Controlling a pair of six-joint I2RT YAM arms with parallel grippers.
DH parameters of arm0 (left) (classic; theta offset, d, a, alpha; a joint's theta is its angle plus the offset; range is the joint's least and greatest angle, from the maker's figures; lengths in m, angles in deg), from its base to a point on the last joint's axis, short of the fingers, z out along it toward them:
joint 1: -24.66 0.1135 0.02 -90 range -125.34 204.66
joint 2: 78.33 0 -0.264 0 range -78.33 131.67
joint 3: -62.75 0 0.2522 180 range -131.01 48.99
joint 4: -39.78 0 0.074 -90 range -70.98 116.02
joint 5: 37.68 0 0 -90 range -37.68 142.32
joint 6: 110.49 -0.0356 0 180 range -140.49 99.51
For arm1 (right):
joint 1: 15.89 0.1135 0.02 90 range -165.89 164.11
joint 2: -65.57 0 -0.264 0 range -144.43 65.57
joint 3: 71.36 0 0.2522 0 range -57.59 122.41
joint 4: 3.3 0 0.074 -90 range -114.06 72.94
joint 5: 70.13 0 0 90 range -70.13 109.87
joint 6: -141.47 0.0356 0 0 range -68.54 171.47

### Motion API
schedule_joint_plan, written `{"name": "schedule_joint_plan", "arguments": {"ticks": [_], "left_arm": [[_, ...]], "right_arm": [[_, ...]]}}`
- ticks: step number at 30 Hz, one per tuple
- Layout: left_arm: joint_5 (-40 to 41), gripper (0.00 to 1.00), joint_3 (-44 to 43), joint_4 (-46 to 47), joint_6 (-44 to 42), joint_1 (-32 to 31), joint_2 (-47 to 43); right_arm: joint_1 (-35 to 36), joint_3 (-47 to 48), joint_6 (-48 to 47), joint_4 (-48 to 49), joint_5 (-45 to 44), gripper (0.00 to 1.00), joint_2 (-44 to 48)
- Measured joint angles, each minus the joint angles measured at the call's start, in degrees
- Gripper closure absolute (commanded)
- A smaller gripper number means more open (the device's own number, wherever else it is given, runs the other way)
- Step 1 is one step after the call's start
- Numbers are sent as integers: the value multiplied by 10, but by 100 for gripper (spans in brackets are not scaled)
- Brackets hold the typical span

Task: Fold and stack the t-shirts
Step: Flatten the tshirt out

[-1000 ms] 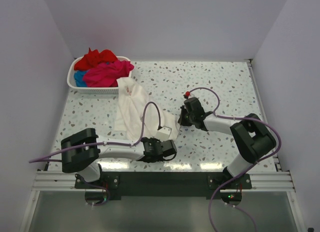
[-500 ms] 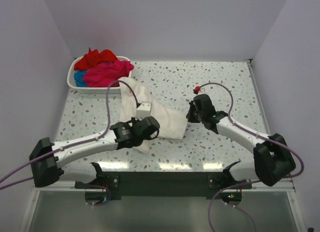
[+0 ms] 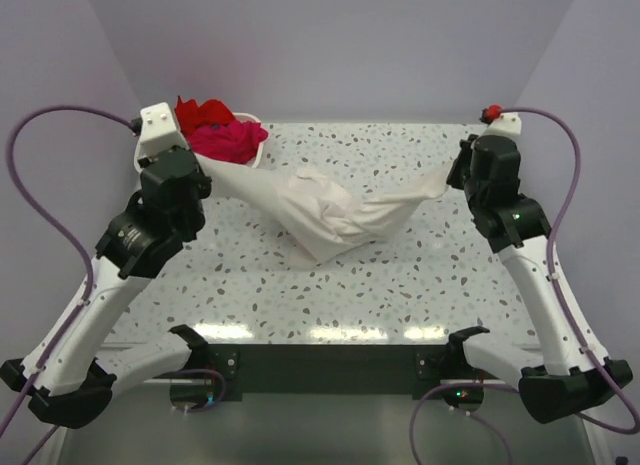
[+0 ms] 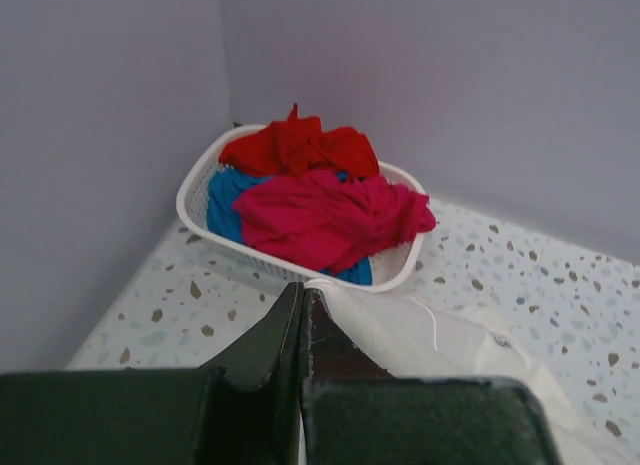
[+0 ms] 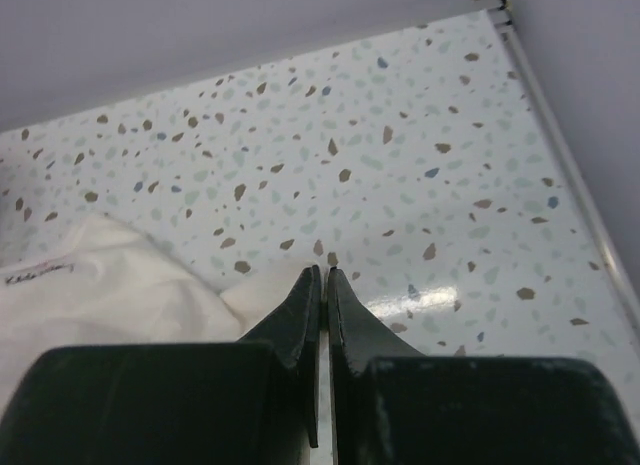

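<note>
A white t-shirt (image 3: 325, 217) hangs stretched between both grippers, and its sagging middle rests on the table. My left gripper (image 3: 206, 165) is shut on one corner of it, next to the basket. My right gripper (image 3: 451, 178) is shut on the opposite corner, at the right. The left wrist view shows the jaws (image 4: 303, 291) pinched on the white cloth (image 4: 430, 335). In the right wrist view the jaws (image 5: 325, 275) grip the cloth (image 5: 110, 285) at their tips. The red t-shirt (image 4: 300, 150), the magenta one (image 4: 335, 215) and the blue one (image 4: 222, 200) lie heaped in the basket.
The white slatted basket (image 4: 192, 190) stands at the back left corner against the walls, and in the top view its rim (image 3: 250, 118) shows behind my left arm. The speckled table (image 3: 400, 285) has a raised edge along its right side (image 5: 560, 125).
Both arms have risen and swung apart, left towards the basket and right towards the far right. The white t-shirt has been pulled from a bunched heap into a sagging span.
</note>
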Motion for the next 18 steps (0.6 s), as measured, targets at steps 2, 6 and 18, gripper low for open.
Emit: {"name": "schedule_joint_plan", "arguments": {"ticks": [2,6,18], "left_arm": [[19,100,-27,19,-37,4,-13],[65,100,-50,65,-112,8,-32],[112,100,-22,137,-221,9,-74]], "right_arm": [[-14,47,-17,-22,-24,100,1],[-38,126,-50,-52,-73,100,3],[-118,277,-108,-73,-117,100,-68]]}}
